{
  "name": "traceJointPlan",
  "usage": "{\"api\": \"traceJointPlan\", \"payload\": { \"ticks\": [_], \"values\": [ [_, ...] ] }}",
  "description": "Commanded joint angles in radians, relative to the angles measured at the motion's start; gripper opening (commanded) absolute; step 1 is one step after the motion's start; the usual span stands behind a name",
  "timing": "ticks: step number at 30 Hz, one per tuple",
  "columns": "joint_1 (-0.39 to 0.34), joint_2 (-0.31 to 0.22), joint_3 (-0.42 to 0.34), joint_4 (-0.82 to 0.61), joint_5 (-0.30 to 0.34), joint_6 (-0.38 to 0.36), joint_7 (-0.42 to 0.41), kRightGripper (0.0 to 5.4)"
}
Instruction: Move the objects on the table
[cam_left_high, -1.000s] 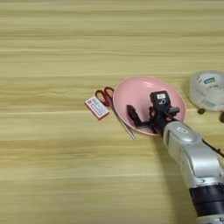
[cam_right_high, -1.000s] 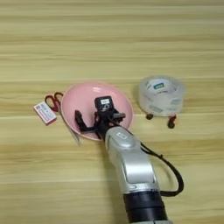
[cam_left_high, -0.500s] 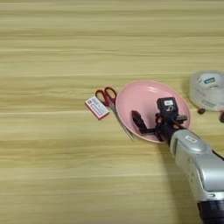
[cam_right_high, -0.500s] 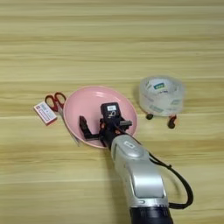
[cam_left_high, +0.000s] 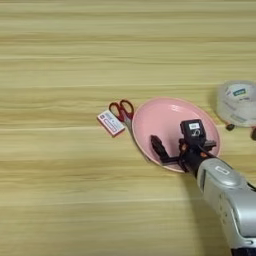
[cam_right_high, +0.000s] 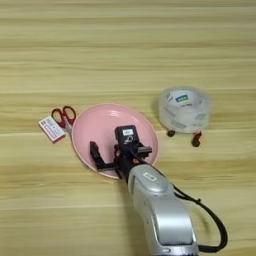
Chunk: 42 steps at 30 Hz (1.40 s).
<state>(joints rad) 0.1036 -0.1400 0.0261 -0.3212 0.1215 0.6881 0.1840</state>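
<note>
Five things to shift, none visibly settled yet: plate (cam_right_high: 107, 127) mid-table, scissors (cam_right_high: 64, 116) and box (cam_right_high: 51, 129) touching at its left rim, tape (cam_right_high: 184, 109) to its right over half-hidden pliers (cam_right_high: 196, 139). Gripper (cam_right_high: 111, 151) over the plate's near rim, spread wide, seemingly holding nothing. The plate is already being dragged nearer.

plate (cam_right_high: 107, 127): round, pink, flat on table (cam_right_high: 125, 50) | scissors (cam_right_high: 63, 116): red-handled, just left of plate | box (cam_right_high: 51, 129): red-and-white, beside scissors | tape roll (cam_right_high: 184, 110): clear, right of plate | pliers (cam_right_high: 195, 139): mostly hidden under tape roll
</note>
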Motion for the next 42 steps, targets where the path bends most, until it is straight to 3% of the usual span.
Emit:
{"api": "traceJointPlan", "payload": {
  "ticks": [1, 14, 21, 35, 39, 42],
  "values": [
    [-0.036, -0.005, -0.006, -0.019, -0.014, -0.035, -0.019, 5.39],
    [-0.135, -0.049, -0.031, -0.011, -0.090, -0.238, -0.026, 5.39],
    [-0.151, -0.041, -0.027, -0.014, -0.077, -0.259, -0.001, 5.39],
    [-0.258, -0.009, 0.021, 0.052, -0.074, -0.309, 0.037, 5.39],
    [-0.284, -0.024, 0.060, 0.063, -0.082, -0.299, 0.081, 5.39],
    [-0.336, -0.032, 0.064, 0.056, -0.051, -0.243, 0.126, 5.39]
  ]
}}
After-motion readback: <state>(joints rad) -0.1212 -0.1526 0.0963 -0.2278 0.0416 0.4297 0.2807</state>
